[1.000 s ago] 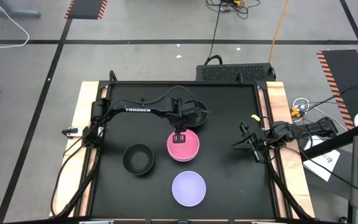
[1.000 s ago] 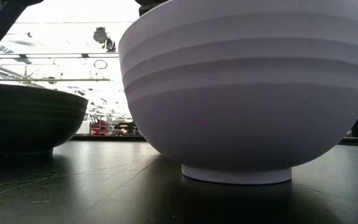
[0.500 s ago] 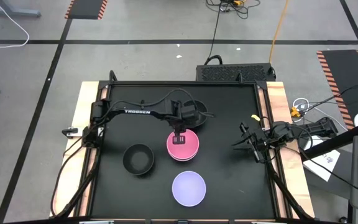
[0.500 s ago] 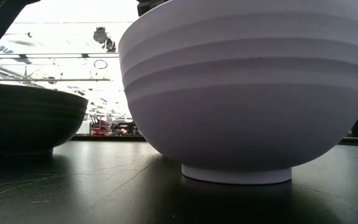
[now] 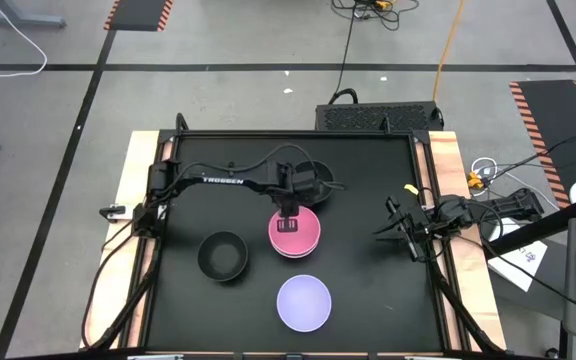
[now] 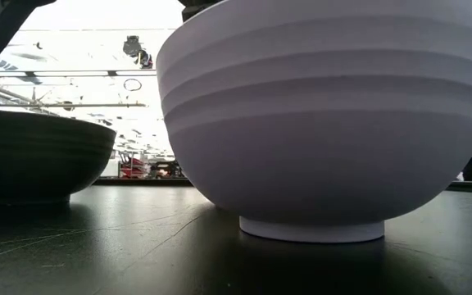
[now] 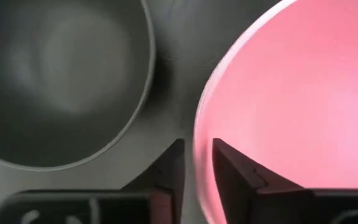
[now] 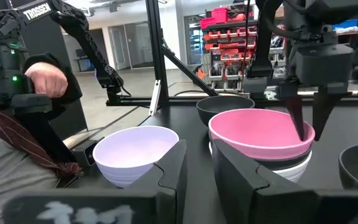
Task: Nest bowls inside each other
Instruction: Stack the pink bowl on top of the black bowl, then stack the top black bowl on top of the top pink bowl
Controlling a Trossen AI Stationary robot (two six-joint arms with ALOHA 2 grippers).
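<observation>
Two left fingers (image 7: 229, 171) straddle the pink bowl's (image 5: 295, 232) rim, slightly parted. Only the right wrist view shows it nested in a white bowl (image 8: 288, 168). The right gripper (image 5: 408, 236) idles, narrowly open, near the table's (image 5: 368, 290) right edge.

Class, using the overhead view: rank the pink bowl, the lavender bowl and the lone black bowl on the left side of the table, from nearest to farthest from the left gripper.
1. Pink bowl: the left gripper straddles its far rim, mid-table.
2. Black bowl: toward the table's left and nearer the front edge.
3. Lavender bowl: by the front edge, beyond the pink bowl.

The last two are fairly close; black looks slightly nearer.
</observation>
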